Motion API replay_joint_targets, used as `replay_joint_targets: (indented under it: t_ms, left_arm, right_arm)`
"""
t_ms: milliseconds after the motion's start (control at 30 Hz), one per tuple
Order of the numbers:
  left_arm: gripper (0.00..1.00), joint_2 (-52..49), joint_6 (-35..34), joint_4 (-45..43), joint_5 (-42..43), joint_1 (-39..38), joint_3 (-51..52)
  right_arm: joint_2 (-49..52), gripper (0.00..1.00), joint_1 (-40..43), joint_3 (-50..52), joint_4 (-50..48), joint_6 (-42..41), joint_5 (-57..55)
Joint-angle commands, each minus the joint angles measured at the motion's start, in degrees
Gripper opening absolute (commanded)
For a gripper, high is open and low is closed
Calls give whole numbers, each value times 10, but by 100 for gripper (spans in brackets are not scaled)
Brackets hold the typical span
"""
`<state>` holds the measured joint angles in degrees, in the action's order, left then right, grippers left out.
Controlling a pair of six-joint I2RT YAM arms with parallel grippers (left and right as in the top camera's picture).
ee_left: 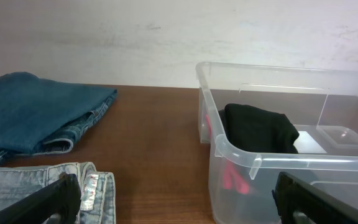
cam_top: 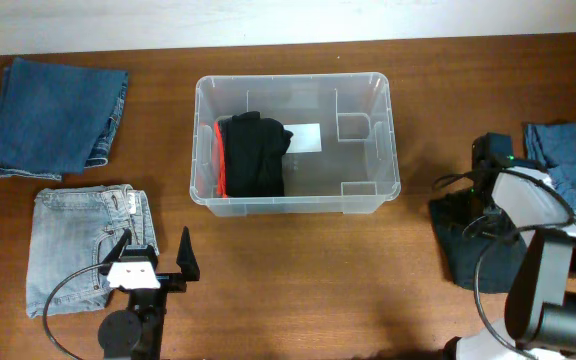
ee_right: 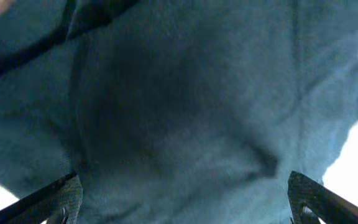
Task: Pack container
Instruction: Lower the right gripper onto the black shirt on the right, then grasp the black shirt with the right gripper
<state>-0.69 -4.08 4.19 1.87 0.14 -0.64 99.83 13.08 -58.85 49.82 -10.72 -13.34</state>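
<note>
Dark teal cloth fills the right wrist view: the right gripper (ee_right: 185, 202) has its jaws spread wide, close over a folded dark garment (ee_right: 179, 106), gripping nothing. Whether it touches the cloth cannot be told. Over to the left gripper (cam_top: 155, 245), also wide and empty, raised at the near side, one finger over the edge of the light-wash jeans (cam_top: 73, 245). Beyond them lie folded dark-blue jeans (cam_top: 58, 115). Mid-table, toward the far edge, stands the container (cam_top: 383, 190), upright. A black garment (cam_top: 256, 155) with a red edge lies in its left half, beside the white label (cam_top: 305, 138). More blue denim (cam_top: 573, 160) sits far right. All of it rests on the brown wooden table (cam_top: 318, 290), with the off-white wall (ee_left: 166, 37) behind.
</note>
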Motion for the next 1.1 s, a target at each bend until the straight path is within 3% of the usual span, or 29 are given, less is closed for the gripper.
replay_joint_targets:
  t_ms: [0,233,500,700,1067]
  left_arm:
    - [99,3,5,4,-2,2,1]
    - [99,3,5,4,-2,2,1]
    - [99,3,5,4,-2,2,1]
    - [99,3,5,4,-2,2,1]
    - [99,3,5,4,-2,2,1]
  right_arm:
    - [24,98,2,5,-11,2,5]
    - [47,99,23,5,-23,-7,-22]
    - [48,99,110,5,-36,-22,11]
    - [47,98,109,-4,-40,-58,-16]
    - [-25,98,48,-92,45,-5,-34]
